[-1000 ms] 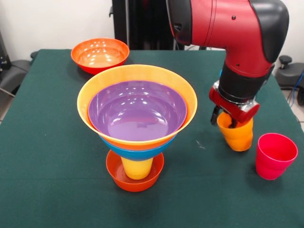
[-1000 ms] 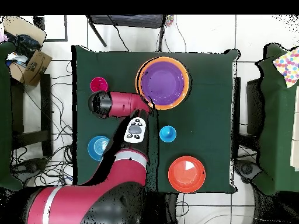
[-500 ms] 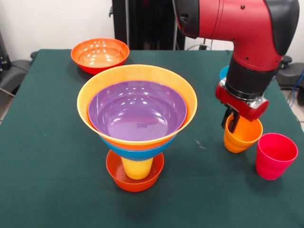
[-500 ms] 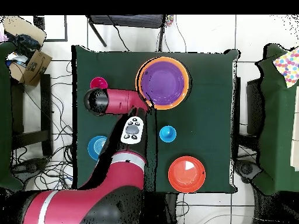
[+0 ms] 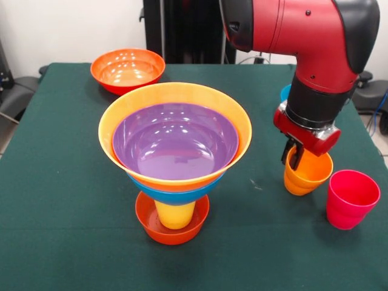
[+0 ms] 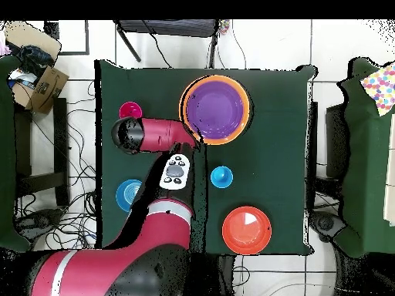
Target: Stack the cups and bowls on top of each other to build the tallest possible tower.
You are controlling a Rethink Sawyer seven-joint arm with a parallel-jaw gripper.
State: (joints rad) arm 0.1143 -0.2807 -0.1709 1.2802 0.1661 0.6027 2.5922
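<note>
Already the tower [image 5: 174, 154] stands mid-table: small red-orange bowl, yellow cup, blue, light orange and purple bowls; the gripper [image 5: 296, 159] pinches the orange cup's [image 5: 308, 174] rim at its 10 o'clock; pink cup [image 5: 351, 198] beside; red-orange bowl [image 5: 127, 70] at 11 o'clock; nothing blocks the path.

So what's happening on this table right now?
The red Sawyer arm's end effector is clamped on the rim of the glossy orange plastic cup, tilted beside the pinkish-red plastic cup. A tower already stands: small red-orange bowl, yellow cup, then blue, light orange and purple bowls nested. Another red-orange plastic bowl sits unused at the green table's far corner.
</note>
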